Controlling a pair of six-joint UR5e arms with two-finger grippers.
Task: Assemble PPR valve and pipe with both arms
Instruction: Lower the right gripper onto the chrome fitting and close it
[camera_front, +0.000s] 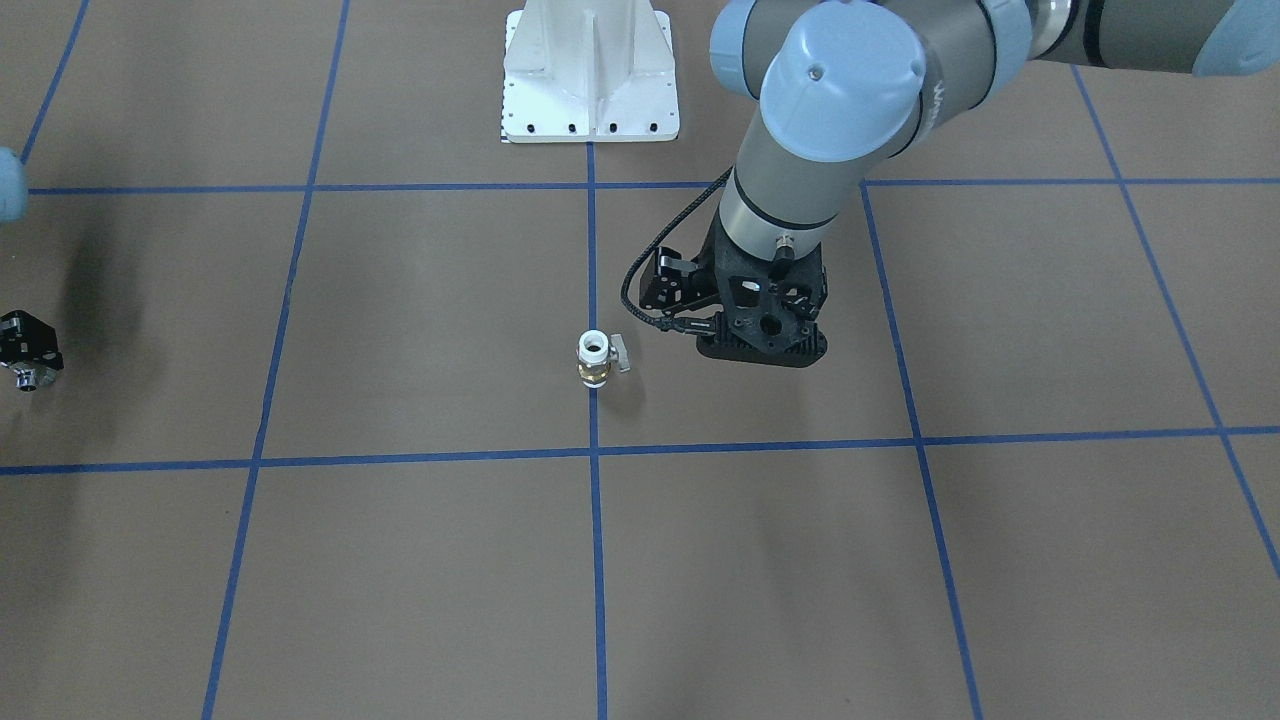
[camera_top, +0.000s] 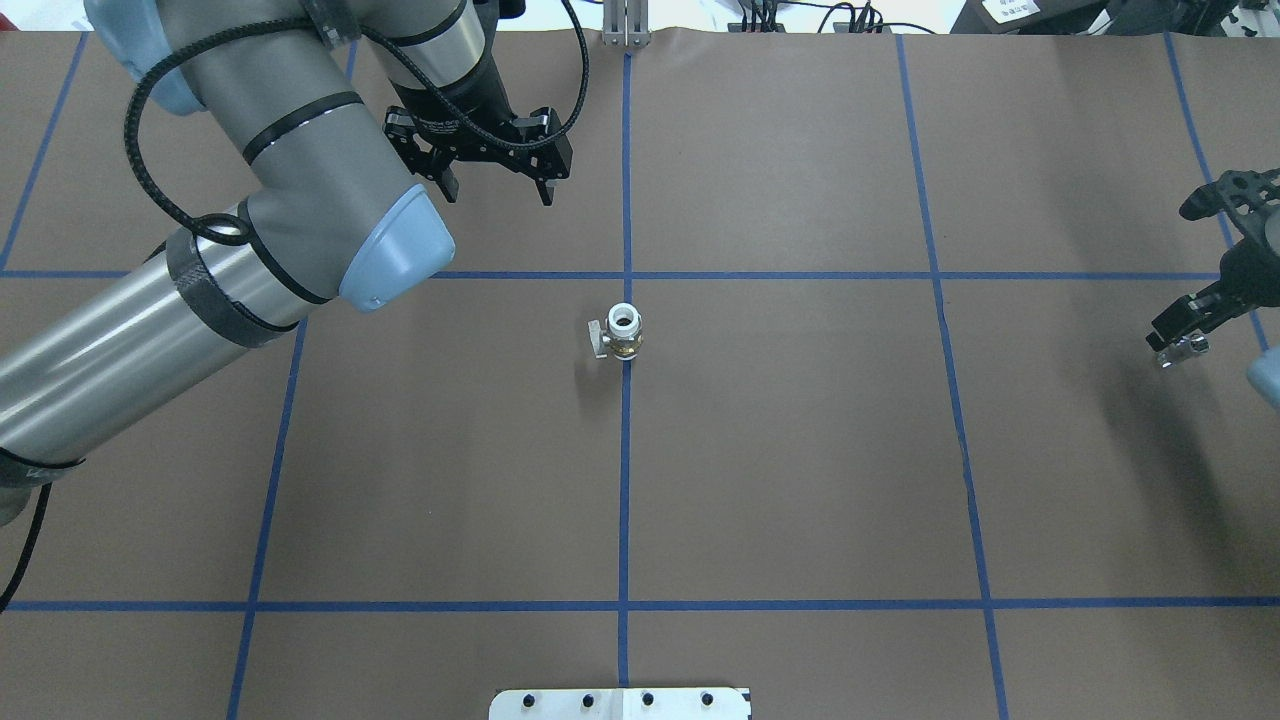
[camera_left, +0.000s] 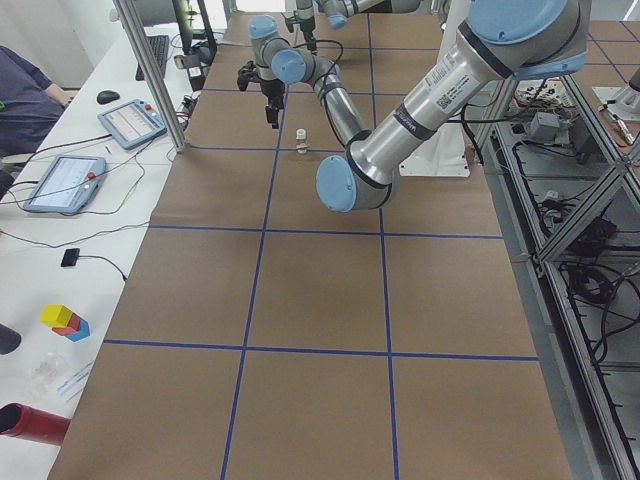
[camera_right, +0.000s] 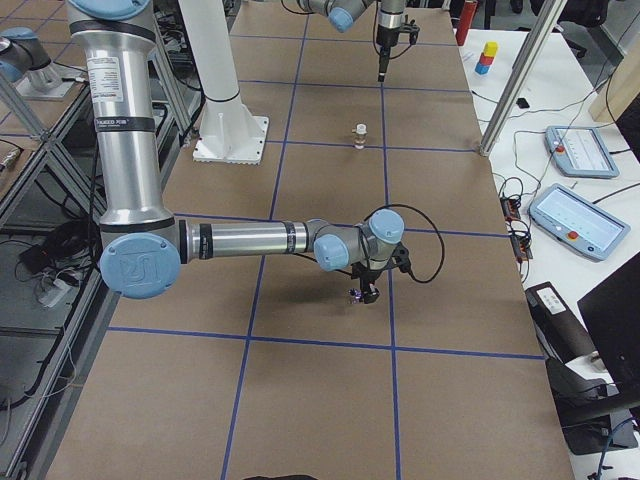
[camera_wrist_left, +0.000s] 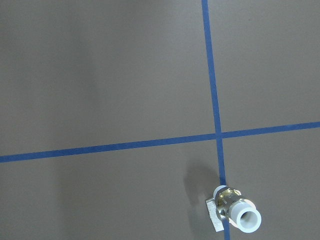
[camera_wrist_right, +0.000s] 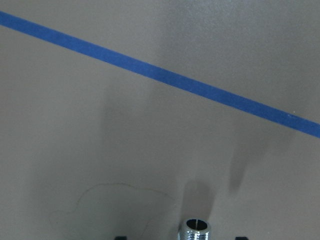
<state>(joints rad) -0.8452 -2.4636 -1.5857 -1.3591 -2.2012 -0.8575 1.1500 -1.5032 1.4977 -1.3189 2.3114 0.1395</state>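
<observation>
The PPR valve (camera_top: 623, 333) stands upright at the table's middle on a blue tape line, white socket up, brass body below, lever to the side; it also shows in the front view (camera_front: 592, 358) and the left wrist view (camera_wrist_left: 235, 212). My left gripper (camera_top: 497, 188) hangs open and empty beyond the valve, off to its side, apart from it (camera_front: 762, 345). My right gripper (camera_top: 1180, 335) is at the top view's right edge, open around the pipe (camera_top: 1183, 348), a small silver fitting that sticks out below the fingers (camera_front: 28, 378). The pipe rests on the paper.
Brown paper with a blue tape grid (camera_top: 626, 500) covers the table. The white robot base plate (camera_front: 590, 75) sits at the robot's side. A side bench holds tablets (camera_left: 60, 180), coloured blocks (camera_left: 64, 320) and a red cylinder (camera_left: 30, 422); a person (camera_left: 25, 90) sits there.
</observation>
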